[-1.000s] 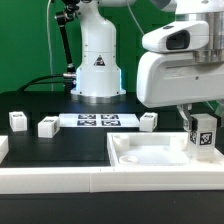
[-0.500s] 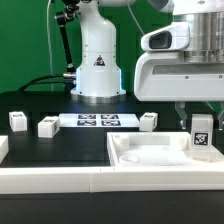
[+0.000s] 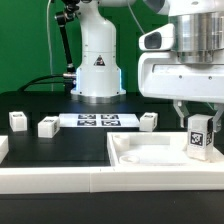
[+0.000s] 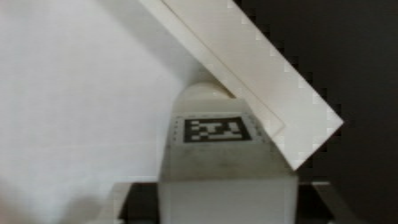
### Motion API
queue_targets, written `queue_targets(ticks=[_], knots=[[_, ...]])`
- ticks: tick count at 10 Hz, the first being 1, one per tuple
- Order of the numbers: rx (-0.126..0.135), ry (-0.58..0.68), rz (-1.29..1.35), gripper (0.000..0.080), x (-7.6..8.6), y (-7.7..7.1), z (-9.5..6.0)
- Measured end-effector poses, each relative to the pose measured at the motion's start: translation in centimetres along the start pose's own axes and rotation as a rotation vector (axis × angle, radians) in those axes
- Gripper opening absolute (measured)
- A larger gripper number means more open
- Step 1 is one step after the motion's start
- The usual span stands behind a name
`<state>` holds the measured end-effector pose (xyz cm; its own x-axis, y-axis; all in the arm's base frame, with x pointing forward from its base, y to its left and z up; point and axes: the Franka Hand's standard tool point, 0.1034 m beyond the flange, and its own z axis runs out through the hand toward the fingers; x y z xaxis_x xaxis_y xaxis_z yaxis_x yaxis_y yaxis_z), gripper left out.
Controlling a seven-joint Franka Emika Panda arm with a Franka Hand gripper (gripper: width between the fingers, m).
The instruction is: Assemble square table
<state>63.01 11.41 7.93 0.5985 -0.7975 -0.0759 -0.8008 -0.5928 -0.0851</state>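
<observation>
My gripper is shut on a short white leg with a black-and-white tag and holds it upright at the square tabletop's corner on the exterior view's right. In the wrist view the leg stands between my dark fingers, its far end against the tabletop's raised rim. I cannot tell whether the leg is seated in the slab. Three more tagged legs lie loose on the black table.
The marker board lies flat behind the legs, in front of the robot's white base. A long white border rail runs along the front edge. A green wall stands behind.
My gripper has turned a lot in place with the leg in it. The loose legs have not moved.
</observation>
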Motion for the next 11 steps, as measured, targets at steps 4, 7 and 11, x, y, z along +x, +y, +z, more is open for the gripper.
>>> queue_targets(ticks=[4, 7, 11], knots=[[0.002, -0.011, 0.276, 0.0290, -0.34, -0.11, 0.06], [0.006, -0.016, 0.405, 0.0291, -0.30, -0.13, 0.07], [0.010, -0.027, 0.497, 0.0373, -0.37, -0.20, 0.12]])
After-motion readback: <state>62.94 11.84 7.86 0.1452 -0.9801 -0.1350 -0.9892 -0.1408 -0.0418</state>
